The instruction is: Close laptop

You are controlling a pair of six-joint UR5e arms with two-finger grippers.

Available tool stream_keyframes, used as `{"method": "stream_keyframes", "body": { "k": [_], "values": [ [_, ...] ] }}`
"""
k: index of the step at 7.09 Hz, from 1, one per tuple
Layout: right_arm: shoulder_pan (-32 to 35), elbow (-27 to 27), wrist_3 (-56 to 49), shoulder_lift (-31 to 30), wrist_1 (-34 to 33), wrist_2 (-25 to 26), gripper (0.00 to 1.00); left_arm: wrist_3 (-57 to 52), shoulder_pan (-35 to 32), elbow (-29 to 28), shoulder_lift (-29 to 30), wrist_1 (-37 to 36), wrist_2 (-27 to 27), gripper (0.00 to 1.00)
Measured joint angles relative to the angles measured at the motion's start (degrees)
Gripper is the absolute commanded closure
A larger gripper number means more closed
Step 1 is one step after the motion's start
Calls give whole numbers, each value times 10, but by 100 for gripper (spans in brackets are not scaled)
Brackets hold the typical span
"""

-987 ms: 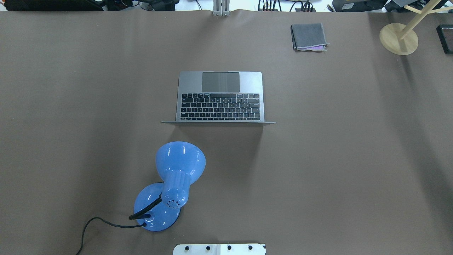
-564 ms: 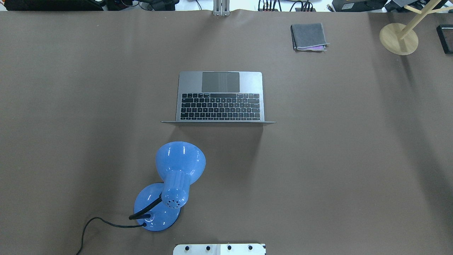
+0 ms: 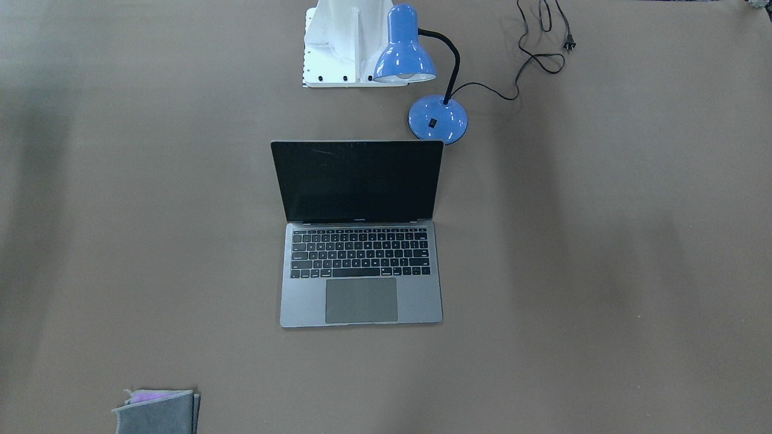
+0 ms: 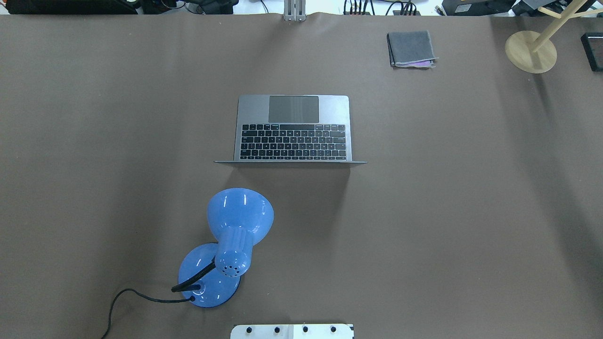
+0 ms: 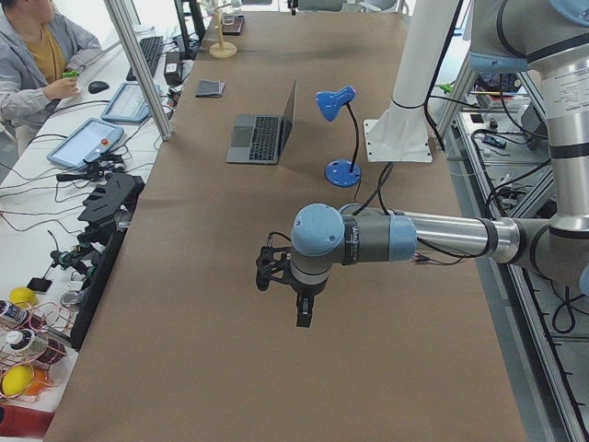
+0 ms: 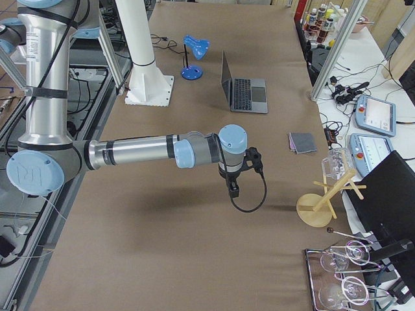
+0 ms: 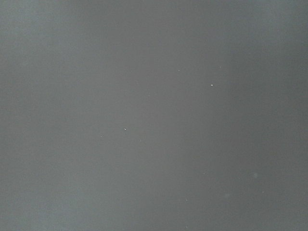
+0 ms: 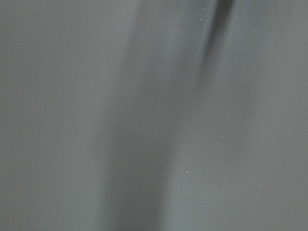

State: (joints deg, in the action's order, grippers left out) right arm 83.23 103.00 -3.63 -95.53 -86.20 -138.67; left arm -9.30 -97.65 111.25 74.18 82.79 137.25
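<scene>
The space-grey laptop (image 4: 292, 110) stands open in the middle of the table, its black screen (image 3: 359, 181) upright and facing away from the robot base. It also shows in the left side view (image 5: 262, 138) and the right side view (image 6: 246, 94). My left gripper (image 5: 304, 313) hangs over bare table far from the laptop, seen only in the left side view. My right gripper (image 6: 233, 188) hangs over bare table, seen only in the right side view. I cannot tell if either is open or shut. Both wrist views show only the brown table cover.
A blue desk lamp (image 4: 238, 221) stands between the robot base (image 4: 292, 331) and the laptop's lid, its cord (image 3: 537, 54) trailing off. A grey felt pouch (image 4: 411, 48) and a wooden stand (image 4: 531, 51) sit at the far right.
</scene>
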Motion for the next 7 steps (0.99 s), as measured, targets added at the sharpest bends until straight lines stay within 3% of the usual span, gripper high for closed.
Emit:
{"method": "stream_keyframes", "body": {
  "k": [4,6,7],
  "values": [
    [0,-2,0,-2,0,-42,0,0,0,0,0,1,1,2],
    [-3,5,14,-1,0,-54,5,17,1,5,1,9,18,28],
    [-19,23,51,3,3,-55,28,69,10,13,2,34,36,47]
  ]
}}
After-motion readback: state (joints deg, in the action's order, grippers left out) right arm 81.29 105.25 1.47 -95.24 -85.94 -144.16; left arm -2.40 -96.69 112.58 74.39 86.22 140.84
